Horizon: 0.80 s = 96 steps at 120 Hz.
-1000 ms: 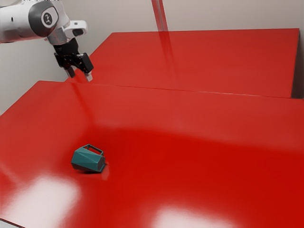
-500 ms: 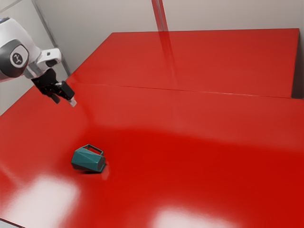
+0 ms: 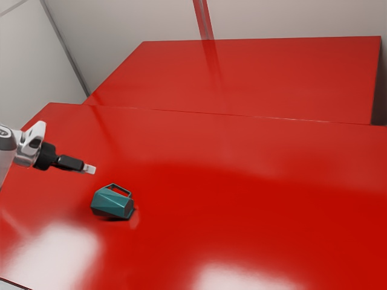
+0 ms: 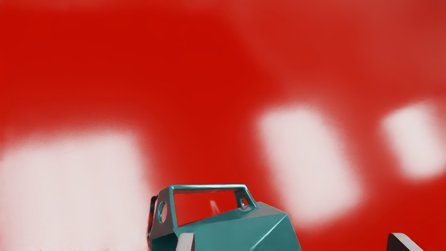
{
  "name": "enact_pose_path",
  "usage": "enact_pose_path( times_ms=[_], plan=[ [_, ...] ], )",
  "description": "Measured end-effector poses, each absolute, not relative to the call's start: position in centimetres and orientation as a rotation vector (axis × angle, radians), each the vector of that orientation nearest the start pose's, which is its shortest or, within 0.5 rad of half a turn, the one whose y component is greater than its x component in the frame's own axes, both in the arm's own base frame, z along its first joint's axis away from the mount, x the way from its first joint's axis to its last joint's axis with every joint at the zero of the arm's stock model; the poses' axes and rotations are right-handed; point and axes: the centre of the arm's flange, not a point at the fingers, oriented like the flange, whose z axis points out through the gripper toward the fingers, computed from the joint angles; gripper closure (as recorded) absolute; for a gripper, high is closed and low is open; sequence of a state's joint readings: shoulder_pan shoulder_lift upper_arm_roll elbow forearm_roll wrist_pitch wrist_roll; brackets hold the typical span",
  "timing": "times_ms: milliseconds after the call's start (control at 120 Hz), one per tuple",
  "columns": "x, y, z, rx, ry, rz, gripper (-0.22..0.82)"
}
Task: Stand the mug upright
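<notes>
Okay, gripper (image 3: 90,170) is wide, nothing held; near the mug (image 3: 112,203), off its exterior-view left and higher in that view, with a gap between them. Black body, pale tips, aimed roughly toward the exterior view's right. Wrist view: fingers (image 4: 186,242) spread well apart, one overlapping the mug's body in the picture, the other past the far end of the body from the dark hollow.

Mug is teal, faceted, on its side on the glossy red table (image 3: 242,235). Handle (image 4: 209,187) faces up, angular loop, round holes in its legs; the dark hollow of the mug sits below the longer leg. Dark shadow right under the mug.

White-and-grey arm (image 3: 29,144) is farther from the mug than the gripper, at the exterior view's left edge. Bright glare (image 3: 57,254) on the tabletop, below and left of the mug in the exterior view; another patch (image 3: 242,279) lower and right of it. Beyond the mug, another red surface (image 3: 260,78), then pale wall (image 3: 121,21) with a red strip (image 3: 202,18).
</notes>
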State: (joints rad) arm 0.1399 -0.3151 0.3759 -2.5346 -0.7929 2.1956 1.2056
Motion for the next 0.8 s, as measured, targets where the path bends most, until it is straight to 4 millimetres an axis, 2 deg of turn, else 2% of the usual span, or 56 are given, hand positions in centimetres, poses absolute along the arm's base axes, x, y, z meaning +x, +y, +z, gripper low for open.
enact_pose_path(
  times_ms=[108,325,542,800],
  plan=[
    [37.5,19.3,37.1,2.500,-0.369,0.720,0.00],
    [35.6,18.3,33.9,2.474,-0.600,0.747,0.00],
    [35.2,18.5,32.1,2.481,-0.774,0.768,0.00],
    [35.0,18.6,29.8,2.472,-0.877,0.767,0.00]
  ],
)
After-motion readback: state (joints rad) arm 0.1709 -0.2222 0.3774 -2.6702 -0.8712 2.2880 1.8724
